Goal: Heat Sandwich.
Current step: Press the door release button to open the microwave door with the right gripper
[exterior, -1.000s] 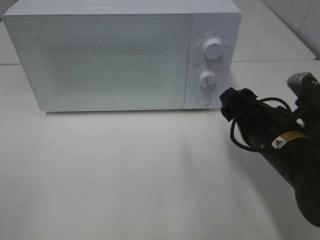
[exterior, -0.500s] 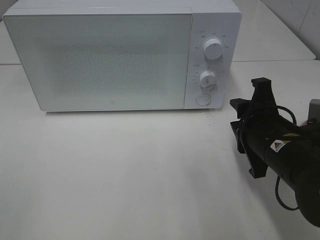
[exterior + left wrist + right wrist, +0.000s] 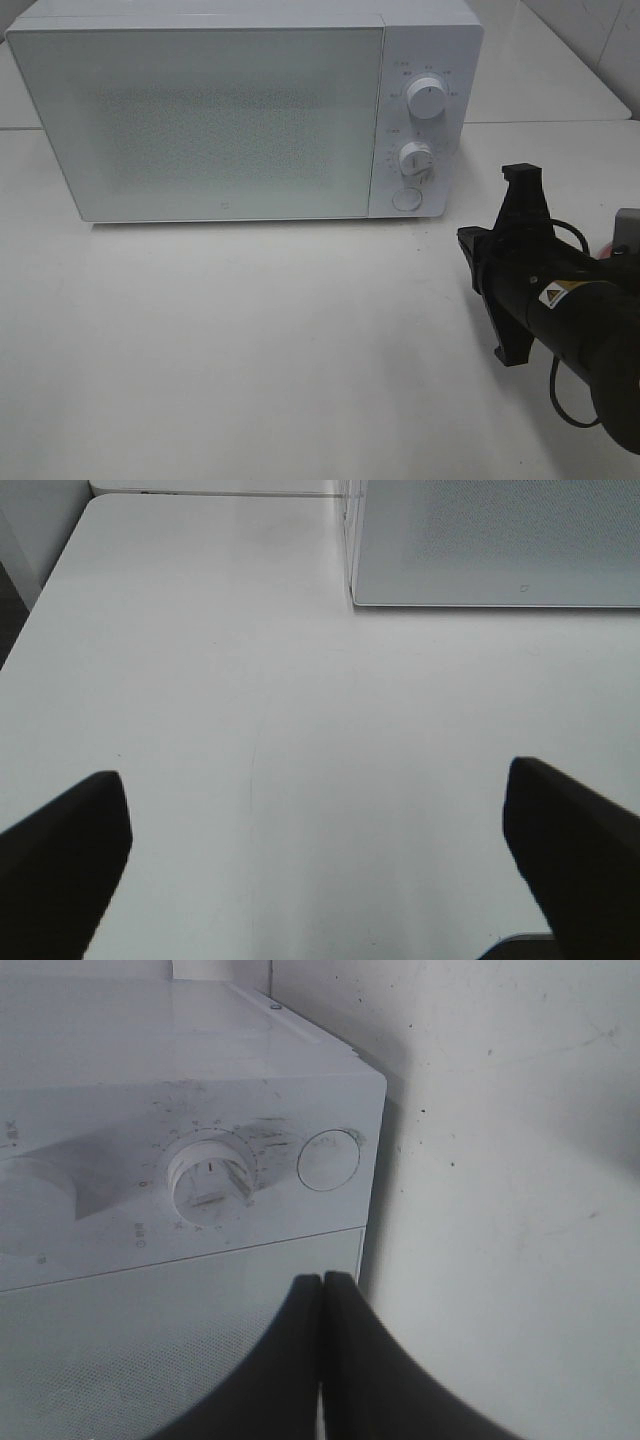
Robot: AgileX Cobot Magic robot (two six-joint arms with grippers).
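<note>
**Microwave** (image 3: 220, 120): white, at the back of the surface (image 3: 250, 350), front facing the high camera.
- Door (image 3: 200, 120): shut. It is a pale panel with a speckled middle, and nothing can be made out through it.
- Control strip to the right of the door, from top to bottom: top knob (image 3: 428, 100), lower knob (image 3: 415, 158), round button (image 3: 406, 198). Small marks ring both knobs, too fine to read.

**Surface**: white and matt, running from the microwave forward to the near edge of the view.

**Right arm** (image 3: 580, 320): black, with a looped cable and a warning sticker. It comes in from the right edge and sits near the microwave's front right corner, apart from it.

**Right hand** (image 3: 322, 1280): clenched, its two dark fingers pressed flat together with nothing between them. It points towards the control strip; its wrist view shows the lower knob and button just beyond the tips, with no contact.

**Left hand** (image 3: 315, 780): released, with its fingers (image 3: 70, 850) spread wide at either side of its wrist view and only bare surface between them. It grasps nothing. The microwave's front left corner lies ahead of it, well apart.

**Right edge, behind the arm**: a grey shape (image 3: 628, 225) with a red sliver beside it, too little shown to identify.

**Sandwich**: appears in no view, so its place cannot be told.
</note>
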